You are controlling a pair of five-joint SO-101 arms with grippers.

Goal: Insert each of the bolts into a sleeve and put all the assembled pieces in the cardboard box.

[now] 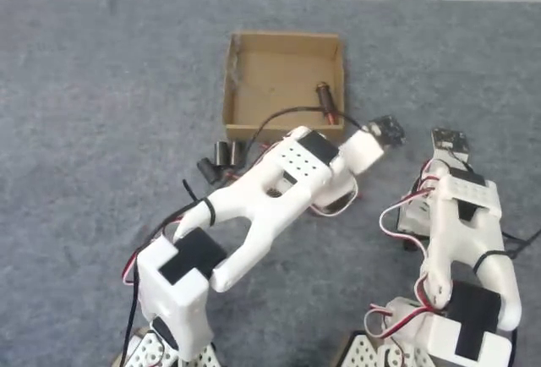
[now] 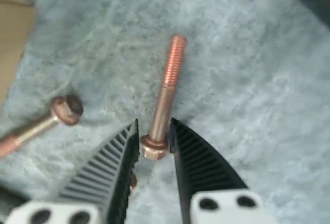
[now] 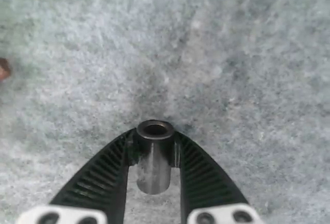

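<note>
- the left gripper [image 2: 153, 126] is still part open around a copper bolt [image 2: 167, 84] just above its head. the shaft runs straight out from the jaws, so the threaded tip is the free end.
- the right gripper [image 3: 154, 135] is closed around a black sleeve [image 3: 153, 172]. the sleeve's long axis also runs out along the fingers, with its open bore at the far end and unobstructed.
- in the high view the left gripper sits in front of the cardboard box [image 1: 283, 41] and the right one farther to the right, near each other but apart, with grey carpet between them.
- judgement: the insertion turns on bringing the bolt's axis in line with the sleeve's bore, tip facing opening. from here i cannot tell how far off that line they are.
- a second bolt [image 2: 49, 118] lies flat on the carpet beside the left gripper, with the box edge close by.
- spare sleeves [image 1: 223, 152] stand at the box's front left corner, well clear of the meeting point.
- one assembled piece [image 1: 325, 102] already lies in the box.
</note>
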